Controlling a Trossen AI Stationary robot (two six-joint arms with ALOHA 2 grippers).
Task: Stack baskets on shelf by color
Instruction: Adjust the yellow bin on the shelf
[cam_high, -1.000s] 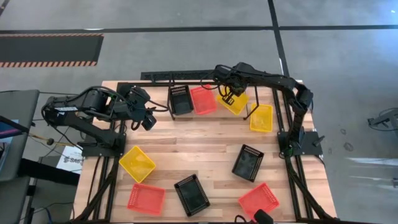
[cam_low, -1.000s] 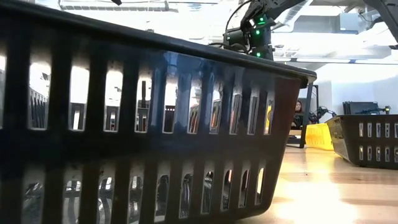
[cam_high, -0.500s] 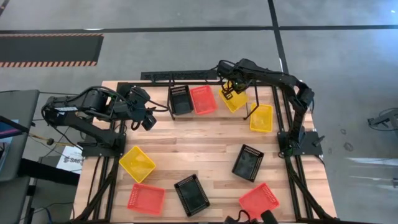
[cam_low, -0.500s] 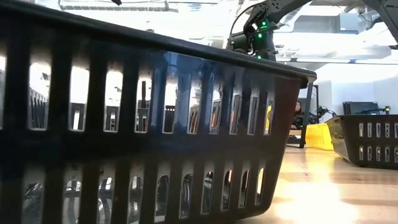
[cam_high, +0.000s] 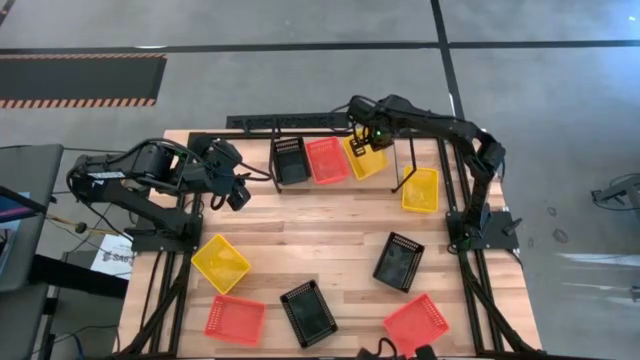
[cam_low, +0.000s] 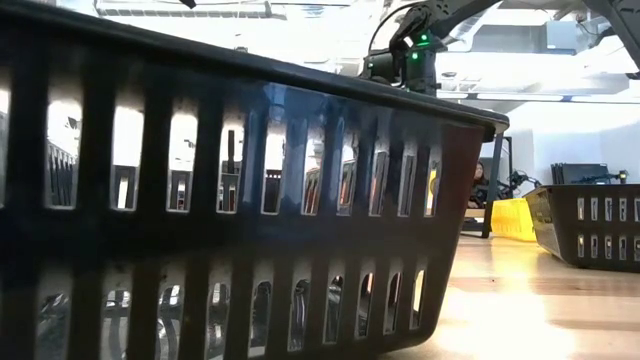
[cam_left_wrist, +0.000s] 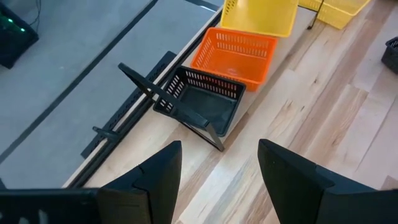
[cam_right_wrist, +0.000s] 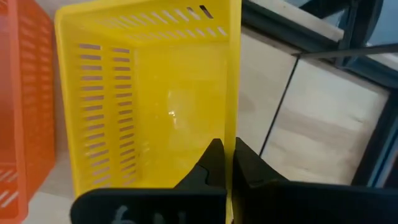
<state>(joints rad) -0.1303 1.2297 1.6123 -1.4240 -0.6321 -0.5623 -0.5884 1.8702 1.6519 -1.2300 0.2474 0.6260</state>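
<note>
**At the shelf: right gripper holds a yellow basket**

At the shelf (cam_high: 330, 150), the right gripper (cam_right_wrist: 225, 163) is pinched closed on the rim of a yellow basket (cam_high: 364, 159), beside the red basket (cam_high: 327, 160); the wrist view shows this grip most clearly. The left gripper (cam_left_wrist: 217, 165) hovers with fingers apart. The wooden table (cam_high: 320, 240) stands on a grey floor (cam_high: 300, 25).

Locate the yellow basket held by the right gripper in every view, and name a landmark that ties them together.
High view: yellow basket at the far edge, right of the red-orange basket.
Low view: not identifiable.
Left wrist view: basket at the top, beyond the red-orange basket.
Right wrist view: fills the centre, right gripper shut on its rim.
Landmark: the neighbouring red-orange basket.
</note>
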